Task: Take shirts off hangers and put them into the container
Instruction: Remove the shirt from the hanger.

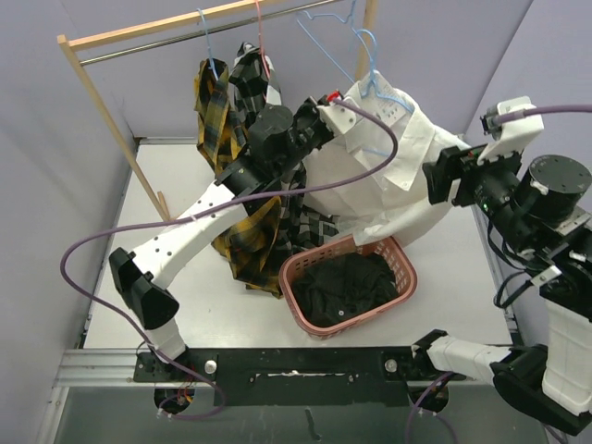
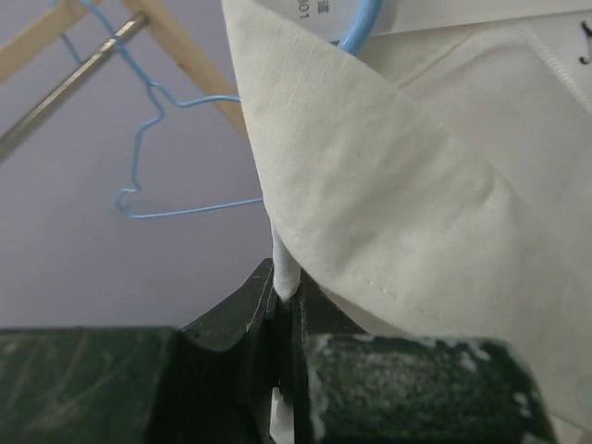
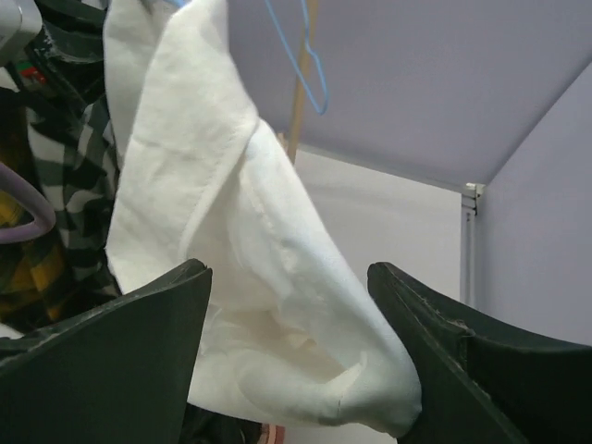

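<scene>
My left tool (image 2: 282,303) is clamped on an edge of the white shirt (image 2: 407,203) (blue hanger (image 2: 363,26) inside its collar); my right tool (image 3: 287,277) stands apart around the cloth.

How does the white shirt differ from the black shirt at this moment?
The white shirt hangs draped in the air with a blue hanger in its collar; the black shirt lies crumpled in the pink basket. The left gripper has its jaws shut on the white shirt's edge; no gripper touches the black shirt. Both are single-coloured.
</scene>
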{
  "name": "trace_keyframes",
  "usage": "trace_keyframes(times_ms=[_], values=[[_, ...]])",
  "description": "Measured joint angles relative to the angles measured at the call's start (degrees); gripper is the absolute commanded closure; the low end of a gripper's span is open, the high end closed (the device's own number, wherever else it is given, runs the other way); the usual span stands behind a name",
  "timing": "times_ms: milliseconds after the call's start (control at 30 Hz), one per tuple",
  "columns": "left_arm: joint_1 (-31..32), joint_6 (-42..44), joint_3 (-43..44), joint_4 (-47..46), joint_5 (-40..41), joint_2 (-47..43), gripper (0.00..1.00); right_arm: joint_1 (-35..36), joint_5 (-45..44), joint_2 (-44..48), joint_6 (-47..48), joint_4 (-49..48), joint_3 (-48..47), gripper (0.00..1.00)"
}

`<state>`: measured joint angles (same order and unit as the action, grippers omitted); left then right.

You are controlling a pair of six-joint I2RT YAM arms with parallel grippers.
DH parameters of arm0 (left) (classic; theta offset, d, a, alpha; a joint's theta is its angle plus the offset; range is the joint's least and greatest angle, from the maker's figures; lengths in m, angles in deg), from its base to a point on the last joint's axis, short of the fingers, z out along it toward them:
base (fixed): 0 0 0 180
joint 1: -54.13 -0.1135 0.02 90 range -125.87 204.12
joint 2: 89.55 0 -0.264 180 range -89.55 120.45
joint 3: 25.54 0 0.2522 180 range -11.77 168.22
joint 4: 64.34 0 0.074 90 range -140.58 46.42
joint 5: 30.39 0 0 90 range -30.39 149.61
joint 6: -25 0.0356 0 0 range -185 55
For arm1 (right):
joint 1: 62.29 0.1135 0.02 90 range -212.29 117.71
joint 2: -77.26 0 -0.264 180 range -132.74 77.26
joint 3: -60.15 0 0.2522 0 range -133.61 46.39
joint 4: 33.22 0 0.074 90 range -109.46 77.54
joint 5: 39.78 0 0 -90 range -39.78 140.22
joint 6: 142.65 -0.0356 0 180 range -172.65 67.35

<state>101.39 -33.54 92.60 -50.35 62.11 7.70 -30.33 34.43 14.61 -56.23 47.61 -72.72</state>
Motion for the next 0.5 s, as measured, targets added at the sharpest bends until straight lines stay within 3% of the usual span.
trace_keyframes(times_ms=[233,500], values=[[1.9,8.4,12.7,3.7,14.7,6.7,1.0,0.0,-7.7,-1.3,2.6,-6.4,-0.5,0.3],[5.7,15.7,13.4,5.7,22.2,10.0,1.0,0.0,-19.5,5.4,4.9,-9.2,2.4,0.3]])
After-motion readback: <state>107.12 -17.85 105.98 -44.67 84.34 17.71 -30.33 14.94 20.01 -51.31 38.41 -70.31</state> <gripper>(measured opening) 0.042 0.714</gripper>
